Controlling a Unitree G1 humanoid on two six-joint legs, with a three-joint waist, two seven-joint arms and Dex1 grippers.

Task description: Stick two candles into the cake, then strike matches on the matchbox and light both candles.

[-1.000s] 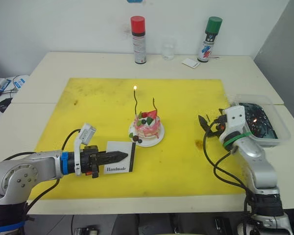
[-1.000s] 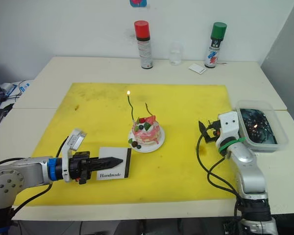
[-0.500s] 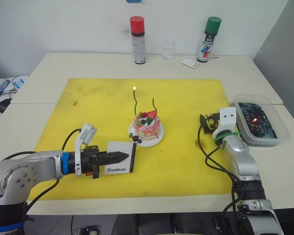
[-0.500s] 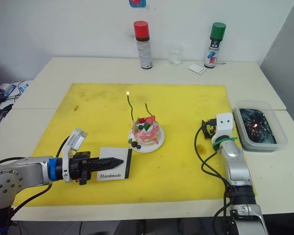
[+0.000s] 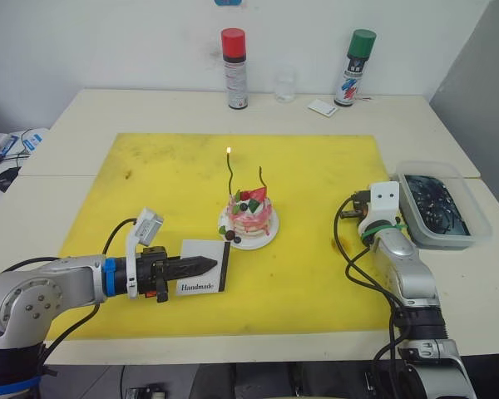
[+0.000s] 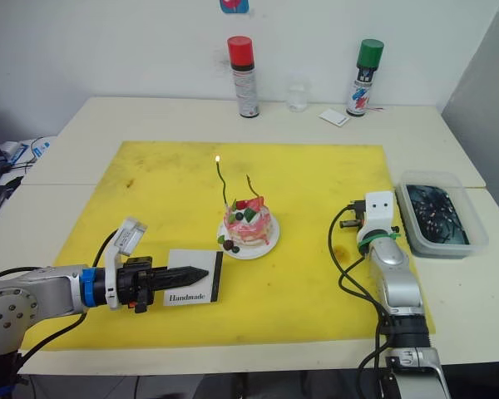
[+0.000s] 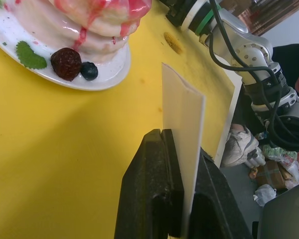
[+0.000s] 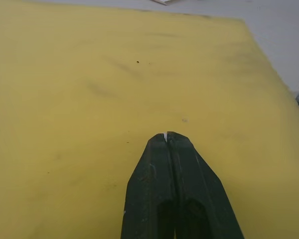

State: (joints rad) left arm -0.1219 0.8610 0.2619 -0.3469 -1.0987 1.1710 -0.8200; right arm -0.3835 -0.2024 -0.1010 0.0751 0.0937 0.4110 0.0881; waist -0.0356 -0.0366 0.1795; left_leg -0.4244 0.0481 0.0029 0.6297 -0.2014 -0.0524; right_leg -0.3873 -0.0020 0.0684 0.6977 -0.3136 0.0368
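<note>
A: Head camera first. Where is the cake?

B: The cake (image 5: 249, 218) sits on its little white plate near the middle of the yellow mat (image 5: 166, 174). Two candles stand in it: the taller candle (image 5: 230, 172) at about 11 o'clock of the cake carries a small flame, the shorter candle (image 5: 262, 179) beside it is unlit.

A: And the left gripper?

B: The left gripper (image 5: 201, 266) is at 8 o'clock from the cake, clamped on the matchbox (image 5: 205, 268), which it holds just beside the plate with "Handmade" readable. The right gripper (image 6: 353, 218) is at 3 o'clock of the cake, well apart from it, next to a clear plastic tray (image 5: 474, 230) of dark bits at the mat's edge.

A: Anything at the back?

B: At 12 o'clock on the worktop (image 5: 133, 104): a red-capped spray can (image 5: 234, 68), a small clear cup (image 5: 284, 85) and a green-capped spray can (image 5: 355, 67).

A: Left wrist camera?

B: The black fingers (image 7: 149, 194) pinch the white matchbox (image 7: 182, 124) edge-on. The plate's rim, with a dark berry (image 7: 66, 69) and a green leaf (image 7: 30, 54), lies close ahead.

A: Right wrist camera?

B: The right gripper (image 8: 167, 137) has its fingertips pressed together, with a tiny pale speck between the tips that I cannot identify, over bare yellow mat.
</note>
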